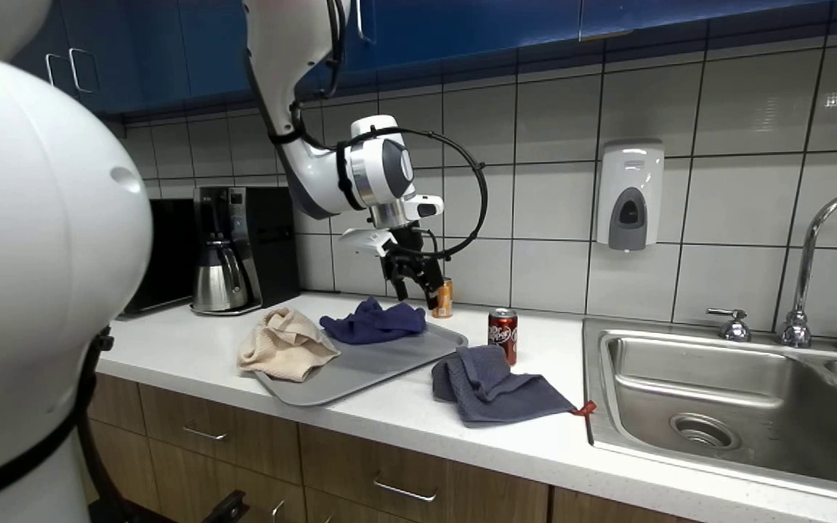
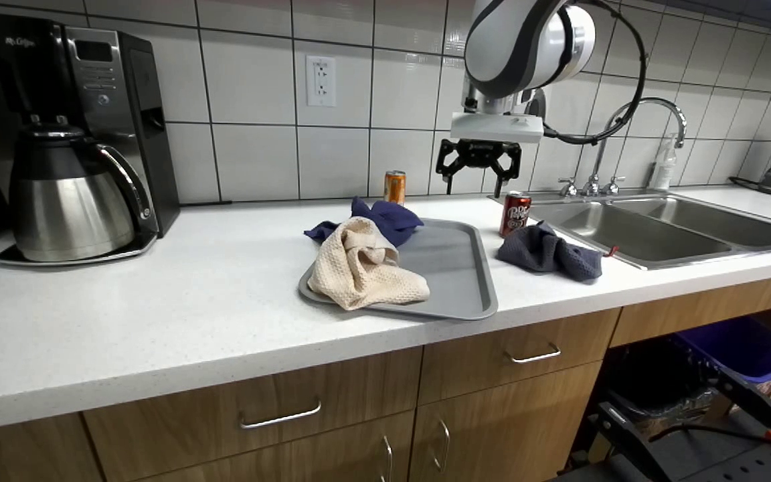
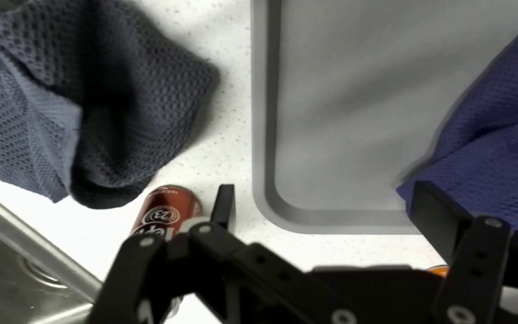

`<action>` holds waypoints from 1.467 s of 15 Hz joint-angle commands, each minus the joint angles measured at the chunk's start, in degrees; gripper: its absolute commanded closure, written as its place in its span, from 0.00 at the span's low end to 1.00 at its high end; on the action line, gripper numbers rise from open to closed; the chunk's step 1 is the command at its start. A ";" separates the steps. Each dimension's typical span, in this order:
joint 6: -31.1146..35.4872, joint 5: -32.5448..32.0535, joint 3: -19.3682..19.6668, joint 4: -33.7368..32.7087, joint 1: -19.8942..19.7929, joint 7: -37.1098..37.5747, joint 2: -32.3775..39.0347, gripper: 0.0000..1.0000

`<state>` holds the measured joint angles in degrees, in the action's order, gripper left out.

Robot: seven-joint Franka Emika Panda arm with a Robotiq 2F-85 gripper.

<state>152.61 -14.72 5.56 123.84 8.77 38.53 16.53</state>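
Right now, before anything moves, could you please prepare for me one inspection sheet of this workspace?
Surface: white counter, speckled.
Work items: beige cloth and purple cloth, crumpled, on gray tray; dark gray cloth, crumpled, on the counter beside it.
Clutter: red Dr Pepper can close to the dark gray cloth; orange can near the tiled wall.
End effector: open, holding nothing, raised above the counter.
Cables: black cable looping out from the arm.
Surroundings: coffee maker, sink, wall dispenser.

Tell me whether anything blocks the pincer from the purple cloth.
Nothing visible does: only air separates the hovering, open pincer from the purple cloth. The orange can stands nearer the wall, apparently outside that path.
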 commanded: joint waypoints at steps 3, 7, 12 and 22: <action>-2.14 4.52 -2.58 -5.88 0.41 -4.02 3.06 0.00; -2.75 6.28 -3.51 -9.40 1.39 -6.20 5.15 0.00; -2.45 5.80 -3.74 -13.37 3.31 -7.61 7.91 0.00; -4.77 6.10 -3.96 -21.65 7.15 -9.12 14.91 0.00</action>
<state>151.18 -10.10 1.85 106.82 15.15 31.65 28.89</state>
